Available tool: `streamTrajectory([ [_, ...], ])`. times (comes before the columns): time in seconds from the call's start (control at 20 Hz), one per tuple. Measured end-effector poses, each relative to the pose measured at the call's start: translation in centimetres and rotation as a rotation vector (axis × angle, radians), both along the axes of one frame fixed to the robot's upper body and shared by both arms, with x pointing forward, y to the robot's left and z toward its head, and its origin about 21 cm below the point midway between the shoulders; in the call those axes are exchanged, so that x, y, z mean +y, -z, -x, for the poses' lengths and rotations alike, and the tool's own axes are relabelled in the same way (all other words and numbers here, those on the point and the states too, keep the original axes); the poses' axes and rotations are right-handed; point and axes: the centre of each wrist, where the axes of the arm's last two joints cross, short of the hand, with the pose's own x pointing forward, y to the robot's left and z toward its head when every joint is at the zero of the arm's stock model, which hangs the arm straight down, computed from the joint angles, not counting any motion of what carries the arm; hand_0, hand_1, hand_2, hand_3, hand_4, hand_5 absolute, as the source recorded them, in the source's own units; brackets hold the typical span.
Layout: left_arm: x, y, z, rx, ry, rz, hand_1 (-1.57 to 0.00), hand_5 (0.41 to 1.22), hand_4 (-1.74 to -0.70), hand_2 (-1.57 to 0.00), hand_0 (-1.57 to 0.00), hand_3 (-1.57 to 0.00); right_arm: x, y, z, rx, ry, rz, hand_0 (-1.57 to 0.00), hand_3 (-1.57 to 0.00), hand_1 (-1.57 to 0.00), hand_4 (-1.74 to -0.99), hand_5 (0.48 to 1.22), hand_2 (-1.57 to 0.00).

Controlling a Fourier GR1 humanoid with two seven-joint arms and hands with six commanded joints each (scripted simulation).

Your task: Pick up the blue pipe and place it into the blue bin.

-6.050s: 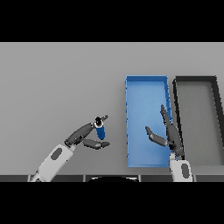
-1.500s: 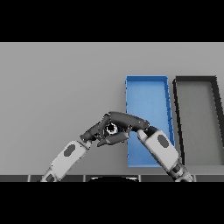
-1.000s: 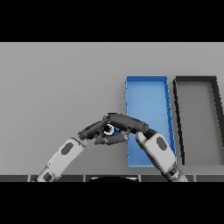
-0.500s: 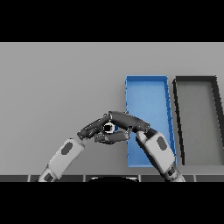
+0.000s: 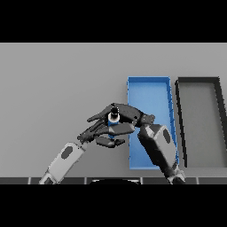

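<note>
The blue pipe (image 5: pixel 114 124), short with a white and black end pointing up, is held above the table just left of the blue bin (image 5: pixel 149 80). My left hand (image 5: pixel 94 132) comes in from the lower left, with its fingers and thumb opened, letting go of the pipe. From the lower right, my right hand (image 5: pixel 130 118) reaches across the bin's left wall, and its fingers wrap the pipe from the other side. Much of the pipe's blue body is hidden by the fingers. The bin is long, open-topped and holds nothing.
A black bin (image 5: pixel 197 80) of the same shape stands right beside the blue bin, on its right. My right forearm (image 5: pixel 158 146) lies over the near half of the blue bin.
Since six seconds ago my right hand has come from over the bin to the pipe that was in my left hand. In the last second its fingers have tightened round the pipe, which rose slightly.
</note>
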Motion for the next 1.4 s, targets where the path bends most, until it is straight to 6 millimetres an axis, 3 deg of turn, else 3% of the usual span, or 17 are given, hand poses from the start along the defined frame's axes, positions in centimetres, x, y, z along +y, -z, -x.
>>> streamTrajectory([
  [0.25,0.2,-0.1,0.1,0.001,0.002,-0.008,0.00,0.493,-0.86,0.00,0.00,0.00,-0.8,-5.4,-0.7,-0.070,0.025,-0.062,-1.57,-1.57,-1.57,-1.494,1.221,-1.57],
  [0.4,0.3,0.0,0.6,0.001,0.023,0.007,0.00,0.484,-0.87,0.00,0.00,0.00,-1.7,-9.0,-2.4,-0.166,0.079,-0.108,-1.57,-1.57,-1.57,-1.496,1.221,-1.57],
  [0.6,0.0,-0.3,0.5,0.004,0.005,-0.010,0.00,0.484,-0.85,0.00,0.00,0.00,-3.2,-11.3,-5.1,-0.181,0.284,-0.125,-1.57,-1.57,-1.57,-1.498,1.221,-1.57],
  [0.7,0.6,-0.4,0.5,-0.004,-0.004,-0.010,0.00,0.477,-0.84,0.00,0.00,0.00,-5.4,-11.4,-6.8,-0.171,0.406,-0.089,-1.57,-1.57,-1.57,-1.498,1.221,-1.57],
  [0.95,1.1,-0.4,0.5,-0.015,-0.036,-0.036,0.00,0.463,-0.83,0.00,0.00,0.00,-10.8,-7.0,-10.4,0.016,0.636,-0.008,-1.57,-1.57,-1.57,-1.499,1.221,-1.57],
  [1.1,1.2,-0.6,0.3,-0.022,-0.029,-0.042,0.00,0.462,-0.83,0.00,0.00,0.00,-13.3,-3.6,-10.7,0.117,0.738,0.045,-1.57,-1.57,-1.57,-1.499,1.221,-1.57],
  [1.4,1.4,-0.4,0.9,-0.018,-0.018,-0.029,0.00,0.470,-0.83,0.00,0.00,0.00,-16.1,3.7,-9.5,0.351,0.905,0.193,-1.57,-1.57,-1.57,-1.499,1.221,-1.57],
])
